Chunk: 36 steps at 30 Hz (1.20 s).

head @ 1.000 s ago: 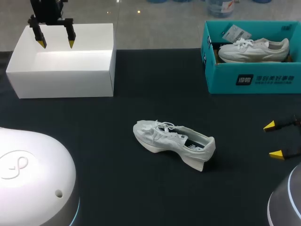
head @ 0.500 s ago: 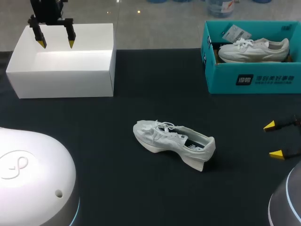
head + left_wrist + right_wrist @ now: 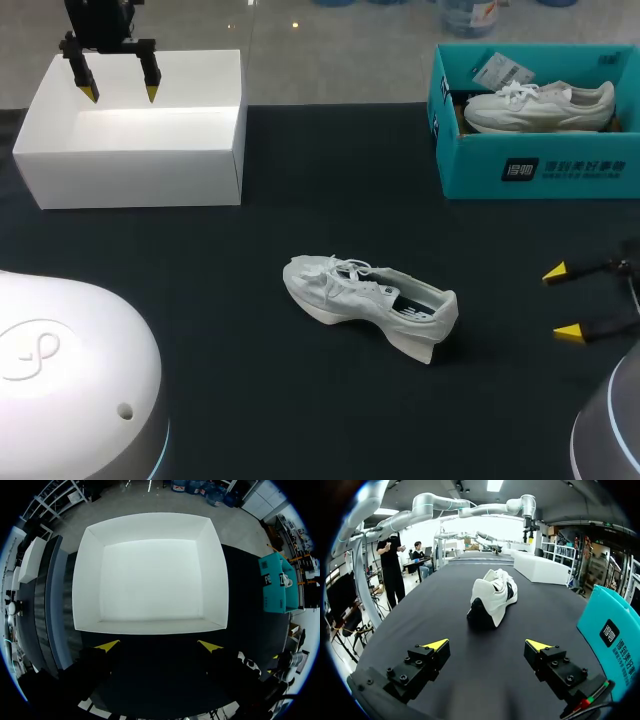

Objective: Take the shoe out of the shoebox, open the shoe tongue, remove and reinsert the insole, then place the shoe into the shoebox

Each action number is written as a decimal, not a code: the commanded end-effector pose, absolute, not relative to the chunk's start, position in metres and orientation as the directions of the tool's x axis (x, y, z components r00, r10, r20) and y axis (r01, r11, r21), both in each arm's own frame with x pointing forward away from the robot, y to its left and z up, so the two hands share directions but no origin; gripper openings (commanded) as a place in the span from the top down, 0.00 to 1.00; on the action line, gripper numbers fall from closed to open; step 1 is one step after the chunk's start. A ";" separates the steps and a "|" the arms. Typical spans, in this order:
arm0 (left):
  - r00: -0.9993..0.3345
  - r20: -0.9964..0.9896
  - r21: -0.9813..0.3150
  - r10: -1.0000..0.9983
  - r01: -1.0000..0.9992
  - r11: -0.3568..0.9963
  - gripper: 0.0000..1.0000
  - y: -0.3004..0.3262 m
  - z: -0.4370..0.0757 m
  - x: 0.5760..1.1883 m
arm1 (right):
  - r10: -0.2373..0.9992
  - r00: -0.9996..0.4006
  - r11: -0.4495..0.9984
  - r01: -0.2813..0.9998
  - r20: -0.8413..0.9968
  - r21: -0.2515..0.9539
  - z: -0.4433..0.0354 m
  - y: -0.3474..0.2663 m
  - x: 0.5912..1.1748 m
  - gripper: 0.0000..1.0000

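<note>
White shoe [image 3: 370, 300] is lying heel toward the wide-spread right gripper [image 3: 561, 301], seemingly awaiting a grasp, while the equally spread left gripper [image 3: 119, 93] is hovering above the white box [image 3: 130, 170].

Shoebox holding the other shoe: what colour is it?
The shoebox is teal. It shows best in the head view.

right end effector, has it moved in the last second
Yes: the right end effector has shifted inward toward the white shoe, which has not moved.
</note>
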<state>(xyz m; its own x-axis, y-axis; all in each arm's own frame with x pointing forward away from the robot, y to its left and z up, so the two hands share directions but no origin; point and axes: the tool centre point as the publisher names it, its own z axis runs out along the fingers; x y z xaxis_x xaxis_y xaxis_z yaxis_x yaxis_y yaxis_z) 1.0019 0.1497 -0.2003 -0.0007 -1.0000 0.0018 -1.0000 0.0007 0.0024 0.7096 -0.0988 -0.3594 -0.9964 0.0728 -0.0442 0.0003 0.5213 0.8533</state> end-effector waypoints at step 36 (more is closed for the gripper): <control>0.000 0.001 0.002 -1.000 -1.000 0.000 0.00 0.150 -0.200 1.001 | 0.238 -0.968 0.423 0.034 -0.075 0.905 -0.396 0.018 0.702 0.00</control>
